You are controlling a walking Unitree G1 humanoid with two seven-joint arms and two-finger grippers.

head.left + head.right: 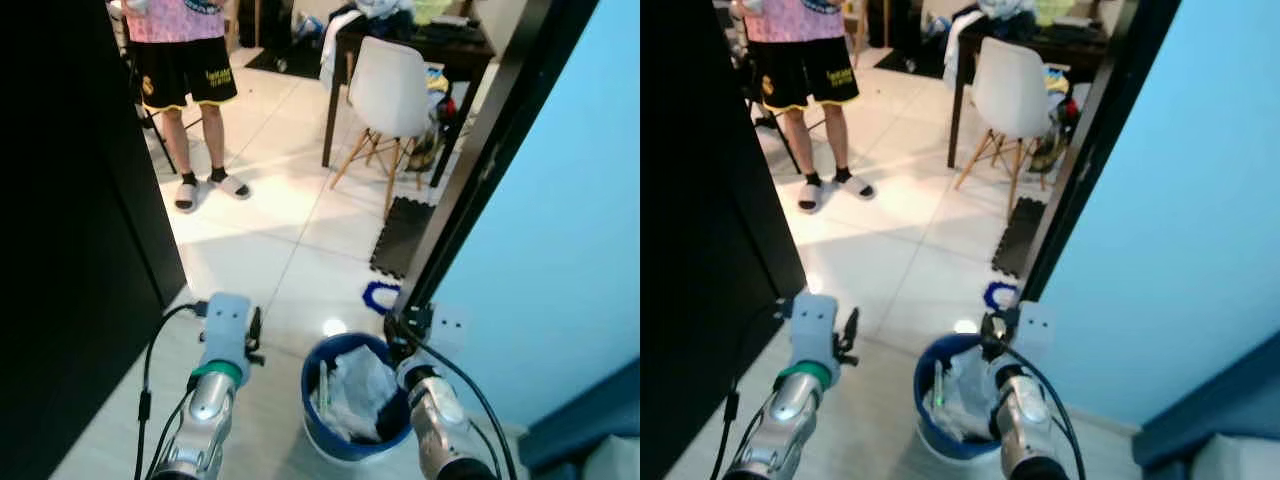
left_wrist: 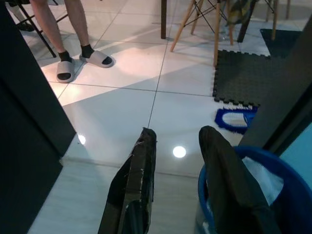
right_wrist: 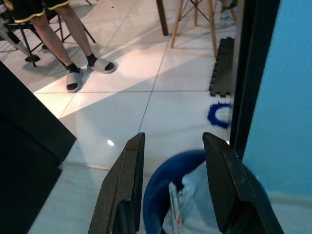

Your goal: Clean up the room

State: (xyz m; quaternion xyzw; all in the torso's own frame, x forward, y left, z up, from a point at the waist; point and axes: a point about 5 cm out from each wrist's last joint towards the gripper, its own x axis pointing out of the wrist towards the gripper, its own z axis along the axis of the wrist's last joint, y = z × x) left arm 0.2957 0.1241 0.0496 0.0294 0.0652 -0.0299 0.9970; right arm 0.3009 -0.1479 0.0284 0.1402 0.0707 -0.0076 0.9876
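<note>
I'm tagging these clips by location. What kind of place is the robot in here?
Most likely a lived-in home, seen from a doorway into a tiled room. A white chair stands at a dark, cluttered table, a blue bin holds rubbish, and a person in slippers stands by.

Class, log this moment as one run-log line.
left gripper: open, empty | right gripper: open, above blue bin | bin: holds white bag | person: standing ahead

Doorway, seen from head and wrists.
Head cameras look down; both wrist cameras face forward, sharing the blue bin [image 1: 345, 400] and tiled floor [image 1: 260, 250].
</note>
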